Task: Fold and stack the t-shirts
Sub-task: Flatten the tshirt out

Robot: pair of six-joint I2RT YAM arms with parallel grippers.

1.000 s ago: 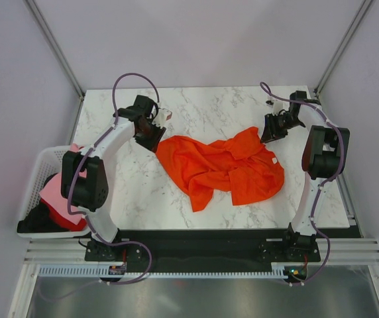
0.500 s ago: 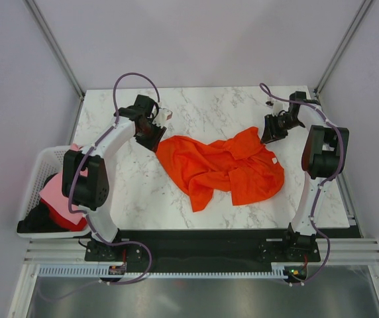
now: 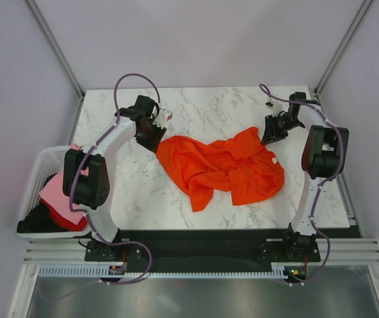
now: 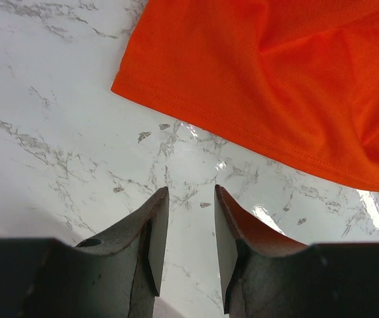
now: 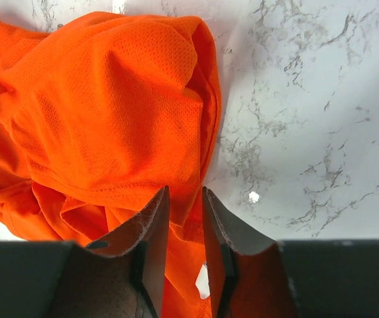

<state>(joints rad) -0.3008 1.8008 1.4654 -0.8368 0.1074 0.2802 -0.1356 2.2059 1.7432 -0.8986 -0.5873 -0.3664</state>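
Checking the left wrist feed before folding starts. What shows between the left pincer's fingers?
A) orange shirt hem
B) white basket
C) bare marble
C: only the marble table shows between the open left pincer fingers; the orange t-shirt lies beyond the tips.

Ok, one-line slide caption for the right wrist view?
Right gripper, jaws slightly parted, over the edge of the crumpled orange t-shirt on the marble table.

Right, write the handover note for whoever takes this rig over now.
Left pincer: open, empty, over bare table beside the orange t-shirt hem.
Right pincer: partly open over that shirt's far right edge; no grip evident.
Things: orange t-shirt crumpled mid-table; other t-shirts (pink, red, black) heaped in the basket on the left.
Done: nothing folded.
Left: fold each, then stack.
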